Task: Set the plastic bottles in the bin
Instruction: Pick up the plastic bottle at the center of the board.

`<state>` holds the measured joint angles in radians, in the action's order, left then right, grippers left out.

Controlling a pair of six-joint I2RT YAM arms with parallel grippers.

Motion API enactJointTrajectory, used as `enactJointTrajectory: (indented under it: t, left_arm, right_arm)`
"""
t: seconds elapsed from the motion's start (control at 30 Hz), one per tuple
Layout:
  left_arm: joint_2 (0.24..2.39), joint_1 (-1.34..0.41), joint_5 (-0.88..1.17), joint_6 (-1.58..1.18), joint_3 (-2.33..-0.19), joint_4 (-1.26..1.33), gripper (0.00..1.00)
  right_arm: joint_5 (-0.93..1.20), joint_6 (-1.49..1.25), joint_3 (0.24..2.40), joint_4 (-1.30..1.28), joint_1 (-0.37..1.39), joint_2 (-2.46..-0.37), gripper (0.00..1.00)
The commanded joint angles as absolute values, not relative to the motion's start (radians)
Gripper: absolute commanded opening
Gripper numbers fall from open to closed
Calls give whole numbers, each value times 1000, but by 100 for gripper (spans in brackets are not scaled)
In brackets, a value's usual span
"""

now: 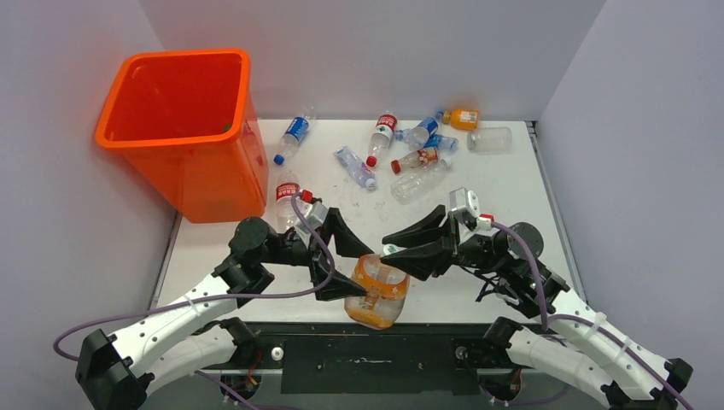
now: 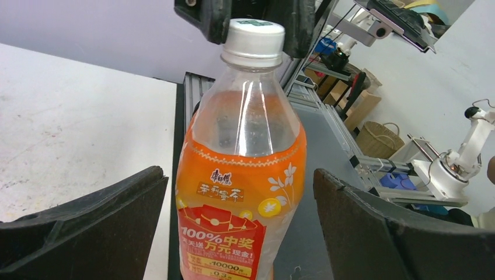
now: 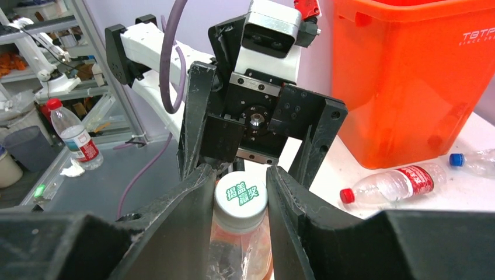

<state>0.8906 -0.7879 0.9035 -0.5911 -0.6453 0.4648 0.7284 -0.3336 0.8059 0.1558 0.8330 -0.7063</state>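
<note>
An orange-labelled plastic bottle (image 1: 378,290) with a white cap (image 3: 241,197) hangs over the table's near edge. My right gripper (image 3: 241,192) is shut on that cap, one finger on each side. My left gripper (image 2: 240,227) is open, and its two fingers (image 2: 87,221) stand apart on either side of the bottle's body (image 2: 239,175) without touching it. The orange bin (image 1: 171,140) stands at the far left corner. Several more plastic bottles (image 1: 418,149) lie across the back of the table.
A red-capped bottle (image 1: 288,195) lies beside the bin's near corner, and a blue-labelled one (image 1: 294,132) lies behind it. The two arms meet at the middle of the near edge. Grey walls close in the table's back and sides.
</note>
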Motion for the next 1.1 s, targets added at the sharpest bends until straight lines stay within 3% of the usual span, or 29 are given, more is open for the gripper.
enactJointTrajectory:
  t: [0.0, 0.3, 0.57, 0.9, 0.93, 0.97, 1.03, 1.07]
  left_arm:
    - [887, -799, 936, -676, -617, 701, 96]
    - [900, -820, 923, -713, -612, 799, 100]
    - [924, -849, 954, -719, -609, 812, 70]
    - [923, -865, 941, -738, -621, 825, 19]
    - [918, -865, 931, -733, -622, 825, 13]
    - [912, -864, 917, -727, -624, 824, 7]
    - [894, -864, 883, -705, -626, 812, 0]
    - [880, -863, 856, -679, -628, 787, 0]
  right_arm:
    - [729, -417, 766, 366, 840, -726, 5]
    - [702, -527, 698, 565, 841, -787, 5]
    - [673, -535, 695, 590, 841, -809, 5]
    - [639, -521, 687, 540, 844, -796, 5]
    - [630, -518, 691, 524, 843, -790, 11]
    - [616, -516, 694, 502, 843, -784, 26]
    - [571, -513, 703, 453, 844, -770, 72]
    - [542, -510, 707, 417, 843, -760, 85]
